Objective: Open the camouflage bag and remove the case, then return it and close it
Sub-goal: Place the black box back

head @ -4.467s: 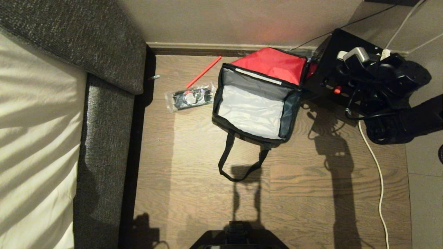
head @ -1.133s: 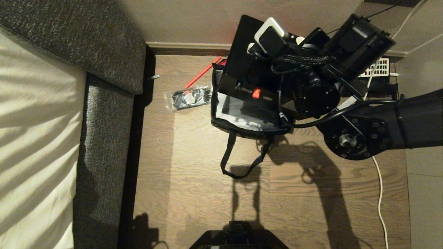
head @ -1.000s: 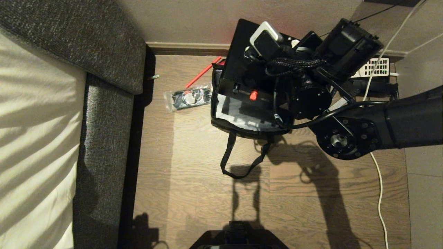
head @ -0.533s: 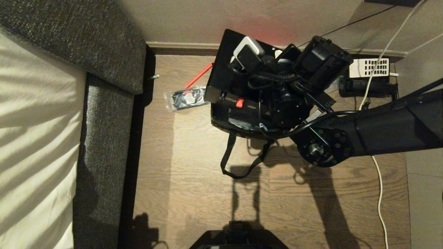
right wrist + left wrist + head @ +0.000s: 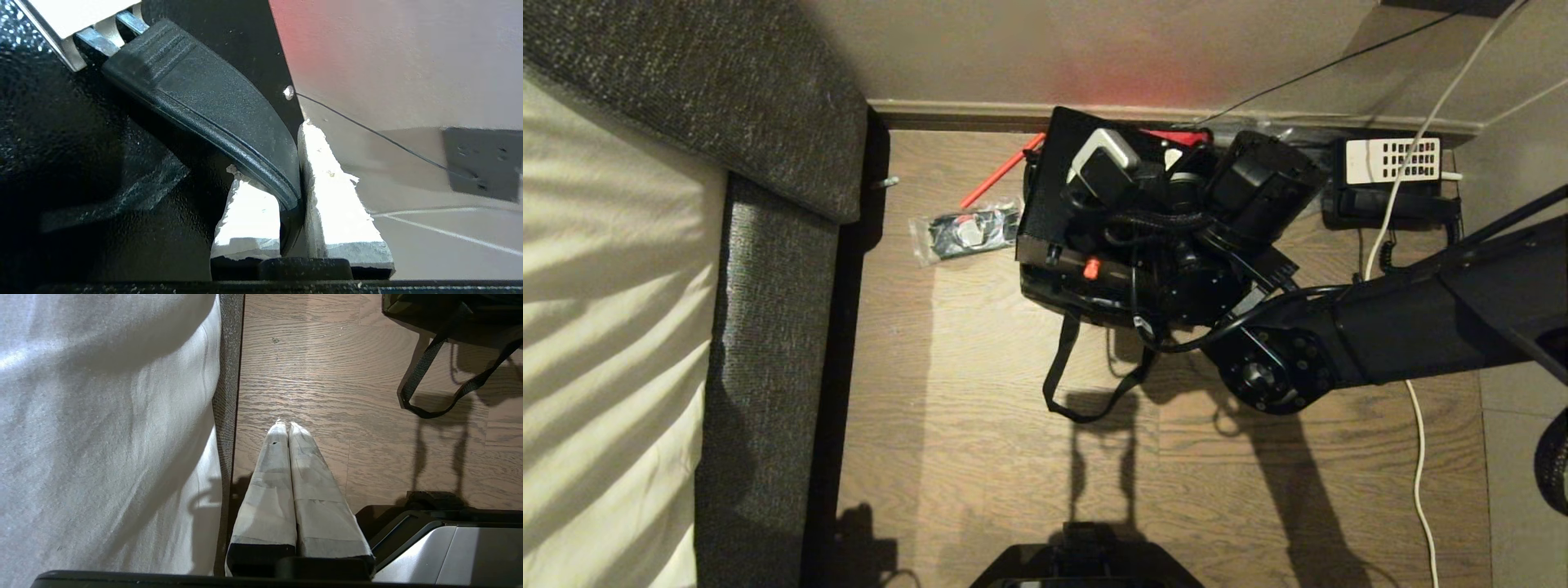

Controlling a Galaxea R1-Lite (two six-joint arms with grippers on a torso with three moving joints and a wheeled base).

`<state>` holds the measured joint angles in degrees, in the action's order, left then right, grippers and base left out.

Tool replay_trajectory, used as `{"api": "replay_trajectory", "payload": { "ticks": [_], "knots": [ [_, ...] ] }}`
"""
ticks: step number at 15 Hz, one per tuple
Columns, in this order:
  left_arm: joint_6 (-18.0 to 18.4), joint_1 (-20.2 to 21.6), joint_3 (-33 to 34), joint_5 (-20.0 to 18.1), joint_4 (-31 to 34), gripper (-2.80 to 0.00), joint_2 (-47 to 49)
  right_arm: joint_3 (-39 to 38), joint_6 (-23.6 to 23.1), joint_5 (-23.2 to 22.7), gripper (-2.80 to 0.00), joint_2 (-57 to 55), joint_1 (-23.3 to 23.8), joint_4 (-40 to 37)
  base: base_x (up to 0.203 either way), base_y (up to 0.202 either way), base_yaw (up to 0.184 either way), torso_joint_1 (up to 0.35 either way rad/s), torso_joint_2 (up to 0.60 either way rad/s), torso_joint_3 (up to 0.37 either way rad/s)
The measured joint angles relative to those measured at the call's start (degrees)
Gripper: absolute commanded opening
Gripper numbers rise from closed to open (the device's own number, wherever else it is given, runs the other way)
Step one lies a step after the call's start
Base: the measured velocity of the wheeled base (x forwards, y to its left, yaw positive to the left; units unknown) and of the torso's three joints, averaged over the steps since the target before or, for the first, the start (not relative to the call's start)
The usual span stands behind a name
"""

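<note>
Head view: black case [image 5: 1052,196] sits over the mouth of the camouflage bag [image 5: 1045,296] on the floor, long axis approx. along the wall, right arm directly above. Right wrist view: right hand [image 5: 300,185] clamped on the case's strap handle [image 5: 196,98]. Left wrist view: left hand [image 5: 284,428] closed, empty, near the bed, well apart from bag.

Right gripper [image 5: 300,179] pinching black handle [image 5: 204,102] of speckled case [image 5: 61,163]; wall [image 5: 408,61] behind, probably.

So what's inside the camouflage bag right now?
The black case is over the camouflage bag, held by the right pincer. The case and arm cover the bag's interior, so nothing else shows.
</note>
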<state>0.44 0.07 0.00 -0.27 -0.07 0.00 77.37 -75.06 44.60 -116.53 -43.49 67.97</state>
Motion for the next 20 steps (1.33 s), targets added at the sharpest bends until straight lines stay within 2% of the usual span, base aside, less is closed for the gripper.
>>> {"api": "replay_trajectory", "payload": {
  "ticks": [6, 15, 20],
  "knots": [
    [0.0, 0.0, 0.0, 0.0, 0.0, -2.8, 0.0, -0.6, -0.3, -3.4, -2.8, -0.1, 2.5, -0.8, 0.0, 0.0, 0.0, 0.0, 0.0, 0.0],
    [0.0, 0.0, 0.0, 0.0, 0.0, -2.8, 0.0, 0.9, -0.3, -3.4, -2.8, 3.0, 3.3, -3.8, 0.0, 0.0, 0.0, 0.0, 0.0, 0.0],
    [0.0, 0.0, 0.0, 0.0, 0.0, -2.8, 0.0, -0.8, -0.2, -3.5, -2.8, 3.4, 3.6, -3.6, 0.0, 0.0, 0.0, 0.0, 0.0, 0.0]
  ]
}}
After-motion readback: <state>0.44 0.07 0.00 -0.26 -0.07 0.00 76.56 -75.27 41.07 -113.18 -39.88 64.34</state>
